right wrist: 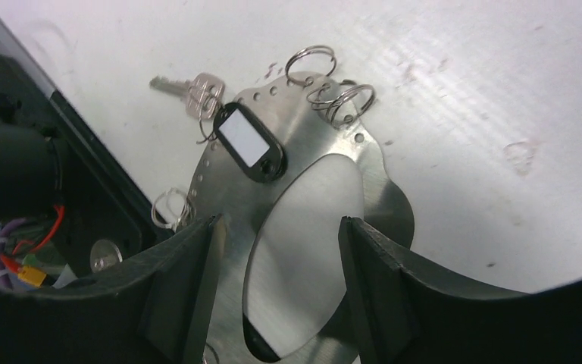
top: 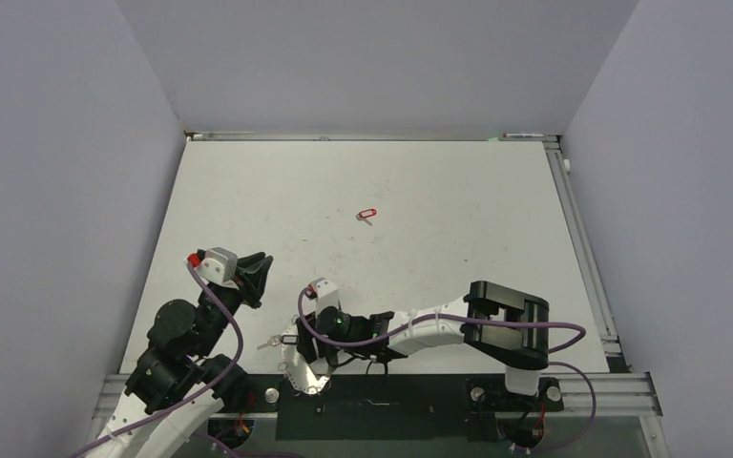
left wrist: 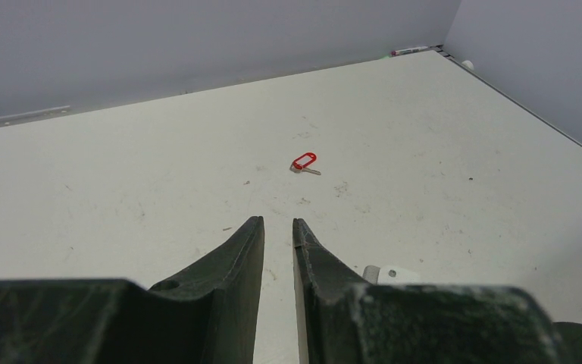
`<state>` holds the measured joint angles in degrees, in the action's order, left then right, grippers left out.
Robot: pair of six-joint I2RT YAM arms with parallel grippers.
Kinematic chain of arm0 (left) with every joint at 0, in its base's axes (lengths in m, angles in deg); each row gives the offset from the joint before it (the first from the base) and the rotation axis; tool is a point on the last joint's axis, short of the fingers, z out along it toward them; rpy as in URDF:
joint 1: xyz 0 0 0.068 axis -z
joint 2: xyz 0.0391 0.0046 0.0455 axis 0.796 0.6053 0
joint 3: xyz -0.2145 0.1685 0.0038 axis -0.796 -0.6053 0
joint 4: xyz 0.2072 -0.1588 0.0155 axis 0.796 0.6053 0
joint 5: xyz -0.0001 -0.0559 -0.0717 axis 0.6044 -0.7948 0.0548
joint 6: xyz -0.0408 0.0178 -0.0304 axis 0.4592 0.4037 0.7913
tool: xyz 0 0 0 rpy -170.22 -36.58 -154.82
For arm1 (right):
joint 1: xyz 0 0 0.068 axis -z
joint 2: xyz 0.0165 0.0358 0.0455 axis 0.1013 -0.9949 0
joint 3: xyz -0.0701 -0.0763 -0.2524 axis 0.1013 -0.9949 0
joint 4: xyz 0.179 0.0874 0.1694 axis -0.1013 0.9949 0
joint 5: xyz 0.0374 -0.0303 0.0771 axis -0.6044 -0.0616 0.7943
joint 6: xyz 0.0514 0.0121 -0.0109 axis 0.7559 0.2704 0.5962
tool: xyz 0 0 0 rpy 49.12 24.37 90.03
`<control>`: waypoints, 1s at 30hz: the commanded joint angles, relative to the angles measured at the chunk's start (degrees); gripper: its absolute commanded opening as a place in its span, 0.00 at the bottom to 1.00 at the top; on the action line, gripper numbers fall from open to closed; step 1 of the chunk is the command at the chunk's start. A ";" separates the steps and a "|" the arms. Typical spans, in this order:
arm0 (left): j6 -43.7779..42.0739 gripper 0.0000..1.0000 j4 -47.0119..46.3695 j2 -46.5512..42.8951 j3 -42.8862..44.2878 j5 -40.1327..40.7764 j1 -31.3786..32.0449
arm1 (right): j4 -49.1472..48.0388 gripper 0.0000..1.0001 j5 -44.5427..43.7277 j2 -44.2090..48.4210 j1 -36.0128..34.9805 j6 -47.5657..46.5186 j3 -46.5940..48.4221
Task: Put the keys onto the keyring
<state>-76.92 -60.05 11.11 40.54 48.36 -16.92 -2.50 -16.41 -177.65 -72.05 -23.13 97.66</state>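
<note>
A key with a red tag (top: 367, 214) lies alone mid-table, also ahead of the left fingers as the red-tagged key (left wrist: 304, 161). My left gripper (left wrist: 276, 221) hovers with its jaws a narrow gap apart and nothing between them; from above, the left gripper (top: 253, 272) is at the near left. The keyring (right wrist: 311, 144), a flat metal hoop with wire loops on its rim, lies at the table's near edge (top: 307, 382). A silver key (right wrist: 197, 91) with a black tag (right wrist: 246, 144) hangs on it. My right gripper (right wrist: 279, 221) stands open over the hoop, one finger at each side of its hole.
The black base plate (top: 391, 396) and the aluminium rail (top: 592, 386) run along the near edge just beside the keyring. Cables (right wrist: 15, 262) and the left arm's base show at the left of the right wrist view. Grey walls close in the table on three sides.
</note>
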 commanded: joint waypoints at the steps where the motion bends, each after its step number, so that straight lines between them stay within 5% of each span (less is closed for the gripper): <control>1: -0.30 0.18 -0.84 -0.12 1.91 0.12 -0.41 | 7.22 0.58 -4.36 0.32 3.90 -1.03 -1.74; 13: 3.04 0.18 -0.89 4.39 1.74 -4.97 -0.41 | 12.10 0.59 -8.09 8.62 15.03 -11.93 -9.92; 19: 8.61 0.19 1.50 11.78 2.54 -14.00 -0.25 | 15.01 0.60 -7.47 16.71 21.01 -14.98 -13.50; 24: 11.57 0.34 1.92 13.10 2.04 -16.17 0.40 | 13.95 0.60 -0.27 25.80 22.09 -20.52 -12.47; 30: 3.88 0.57 5.18 12.38 2.97 -16.68 1.25 | 6.02 0.66 12.16 35.29 21.28 -31.75 -16.16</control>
<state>-68.62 -56.53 23.87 40.65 34.05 -16.09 11.18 -13.49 -147.91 -49.78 -45.14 83.98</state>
